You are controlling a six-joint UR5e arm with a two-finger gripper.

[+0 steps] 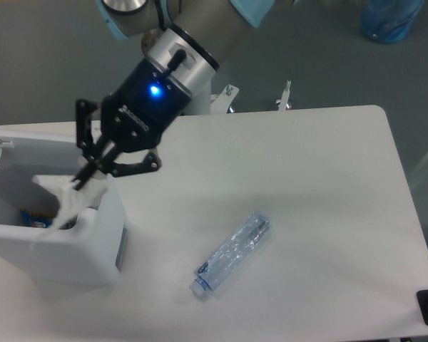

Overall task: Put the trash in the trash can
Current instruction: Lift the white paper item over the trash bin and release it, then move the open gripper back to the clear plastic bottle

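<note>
One bottle (233,252) lies on white table (328,185).

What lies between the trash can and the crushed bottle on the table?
Nothing: in the camera view only bare white table separates the trash can from the crushed bottle. The hand holds the wrapper over the can.

Camera: 1 fixed view, mounted high, looking steeply down and across the white tabletop (321,185) from its near edge toward the grey floor (50,64) beyond. Range: moderate; most of the tabletop is in frame, its left and near parts cropped. The arm (171,64) enters from the top edge, the bin (93,242) sits at lower left, cut by the left border. No 2nd view to compare.
</note>
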